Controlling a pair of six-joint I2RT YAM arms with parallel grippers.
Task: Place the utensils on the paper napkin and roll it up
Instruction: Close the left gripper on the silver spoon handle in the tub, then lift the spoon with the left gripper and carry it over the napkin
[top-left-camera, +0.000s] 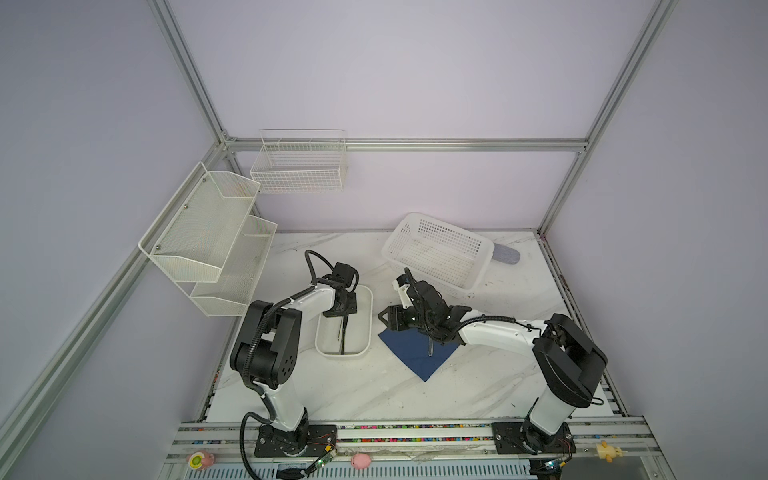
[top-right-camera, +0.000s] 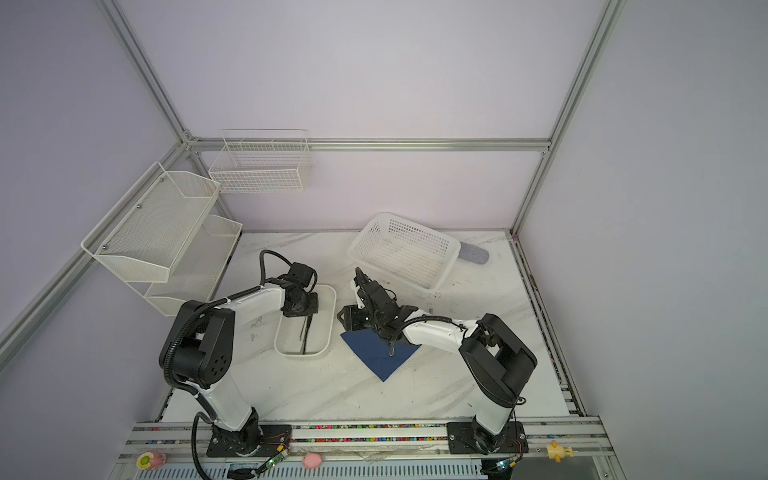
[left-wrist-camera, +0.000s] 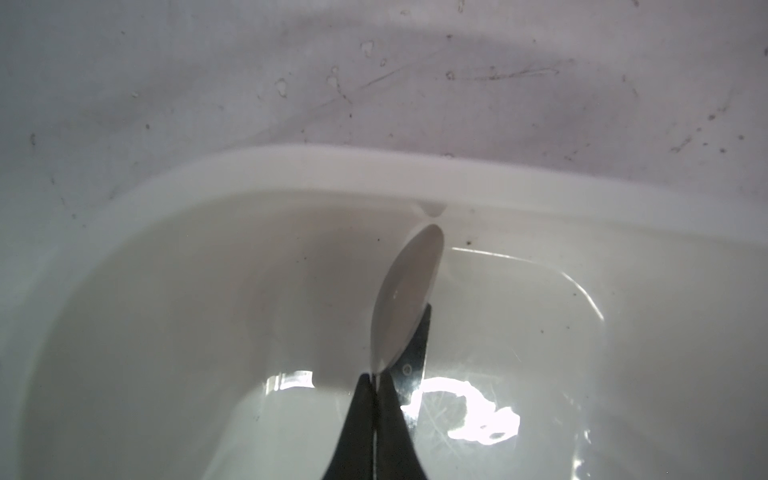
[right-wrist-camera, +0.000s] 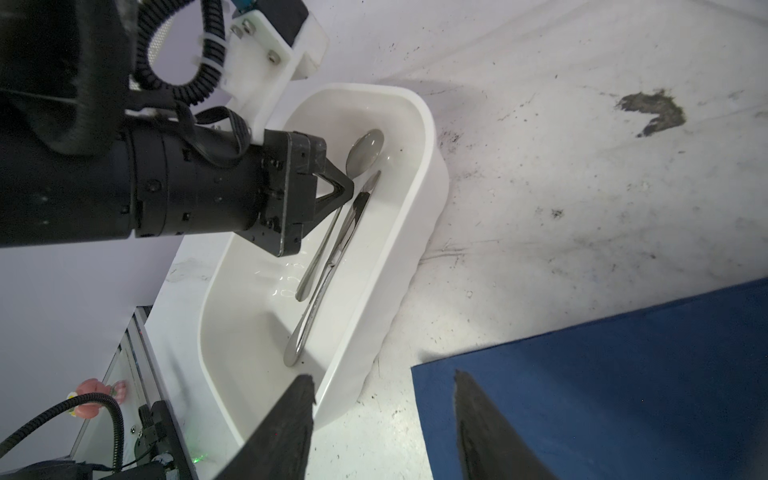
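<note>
My left gripper (top-left-camera: 343, 319) (right-wrist-camera: 347, 191) reaches down into the white dish (top-left-camera: 370, 320) (right-wrist-camera: 428, 137) and is shut on the spoon (left-wrist-camera: 409, 299) (right-wrist-camera: 365, 151) at its neck, just behind the bowl. The darker knife (right-wrist-camera: 345, 237) (left-wrist-camera: 415, 357) lies beside it on the dish floor. The navy paper napkin (top-left-camera: 411, 351) (top-right-camera: 374, 351) (right-wrist-camera: 623, 353) lies flat to the right of the dish. One slim silver utensil (top-left-camera: 431, 348) (top-right-camera: 392, 351) rests on it, partly hidden by my right arm. My right gripper (top-left-camera: 385, 318) (right-wrist-camera: 382, 378) hangs open and empty over the napkin's corner nearest the dish.
A white perforated basket (top-left-camera: 436, 253) sits at the back right, with a grey-blue case (top-left-camera: 508, 254) behind it. Mesh shelves (top-left-camera: 208, 237) hang on the left wall and a wire basket (top-left-camera: 299, 166) on the back wall. The marble table (top-left-camera: 374, 390) is scuffed.
</note>
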